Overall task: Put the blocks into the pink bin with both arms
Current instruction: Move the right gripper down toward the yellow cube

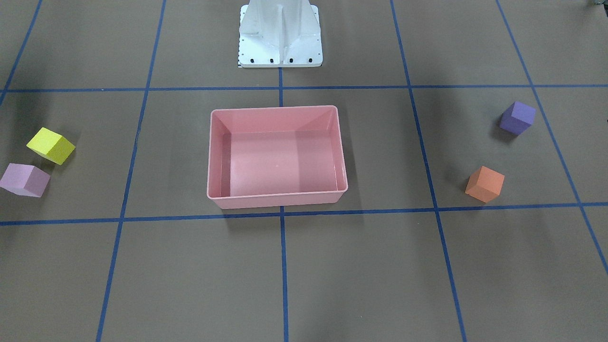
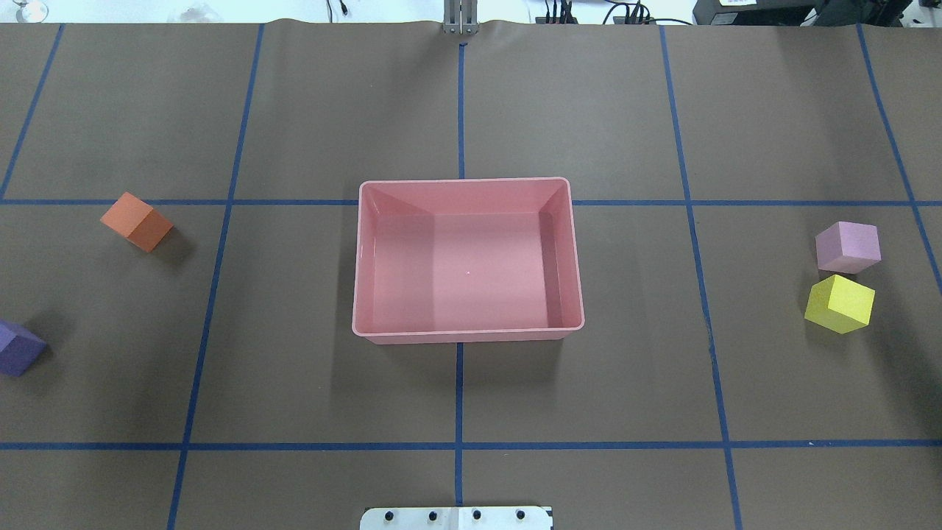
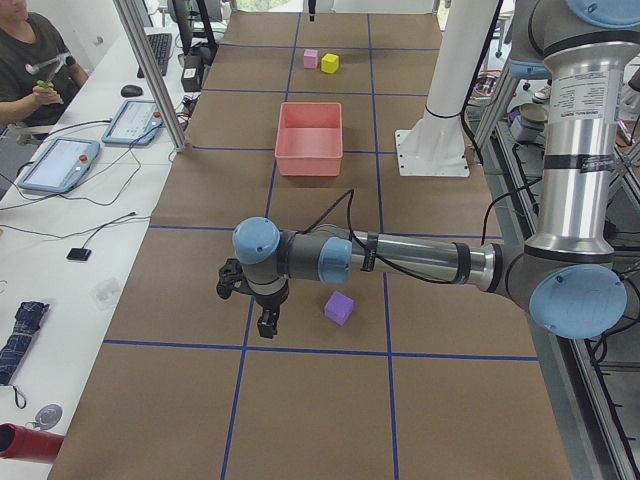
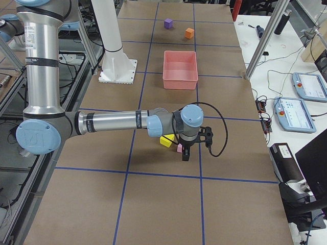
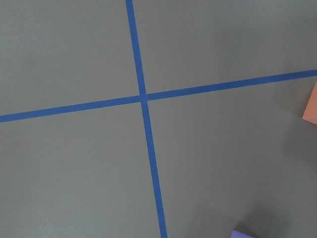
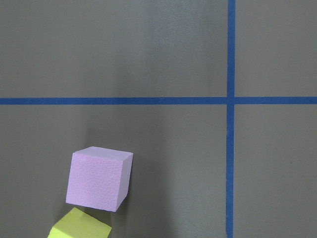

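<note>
Overhead exterior: orange block [image 2: 137, 221] and purple block [image 2: 18, 349] sit left of bin [image 2: 468, 337], lilac block [image 2: 848, 247] and yellow block [image 2: 839, 303] right, all on worktop [image 2: 589, 110]. Left pincer [image 3: 267, 322], right pincer [image 4: 186, 154]: apart or together, cannot tell.

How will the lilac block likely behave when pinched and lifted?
The lilac block looks matte and grainy, foam-like: probably light and grippy, maybe slightly squashy. Flat-faced, it should slide rather than roll. The yellow block sits close, so a push might nudge it.

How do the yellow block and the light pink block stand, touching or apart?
Apart. In the front-facing view a narrow strip of shadowed table shows between the yellow block and the light pink block.
</note>
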`<state>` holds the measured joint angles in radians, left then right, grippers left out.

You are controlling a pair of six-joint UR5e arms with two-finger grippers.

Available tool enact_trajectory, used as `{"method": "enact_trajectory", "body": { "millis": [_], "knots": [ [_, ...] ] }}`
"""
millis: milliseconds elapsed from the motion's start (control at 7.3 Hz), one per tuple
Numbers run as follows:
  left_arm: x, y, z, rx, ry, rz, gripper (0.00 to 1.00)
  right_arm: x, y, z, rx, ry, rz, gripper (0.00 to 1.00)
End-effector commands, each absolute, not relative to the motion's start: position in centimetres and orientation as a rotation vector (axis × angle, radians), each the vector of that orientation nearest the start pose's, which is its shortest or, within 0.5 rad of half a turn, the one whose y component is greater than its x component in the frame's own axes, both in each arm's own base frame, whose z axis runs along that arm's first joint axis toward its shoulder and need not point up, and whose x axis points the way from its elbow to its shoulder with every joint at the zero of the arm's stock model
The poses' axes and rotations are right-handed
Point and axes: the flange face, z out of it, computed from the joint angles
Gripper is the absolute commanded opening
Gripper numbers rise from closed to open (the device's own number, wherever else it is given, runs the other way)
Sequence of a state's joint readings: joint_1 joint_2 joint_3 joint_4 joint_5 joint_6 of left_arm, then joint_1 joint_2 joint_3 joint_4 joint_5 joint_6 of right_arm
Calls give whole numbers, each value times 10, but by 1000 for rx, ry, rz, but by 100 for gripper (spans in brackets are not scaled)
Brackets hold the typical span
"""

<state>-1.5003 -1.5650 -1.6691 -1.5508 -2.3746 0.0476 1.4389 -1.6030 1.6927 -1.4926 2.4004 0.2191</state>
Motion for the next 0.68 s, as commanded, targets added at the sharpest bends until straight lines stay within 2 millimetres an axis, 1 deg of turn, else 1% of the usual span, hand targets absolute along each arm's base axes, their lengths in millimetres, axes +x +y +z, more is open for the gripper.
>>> {"method": "enact_trajectory", "body": {
  "millis": [0,274,548],
  "knots": [
    [-27,-492,617,52,808,138,100,-5,-490,600,15,-843,11,100],
    [-25,-494,615,58,813,147,100,-5,-490,600,15,-843,12,100],
    [-24,-492,617,52,811,146,100,-7,-490,595,19,-857,9,100]
  ]
}}
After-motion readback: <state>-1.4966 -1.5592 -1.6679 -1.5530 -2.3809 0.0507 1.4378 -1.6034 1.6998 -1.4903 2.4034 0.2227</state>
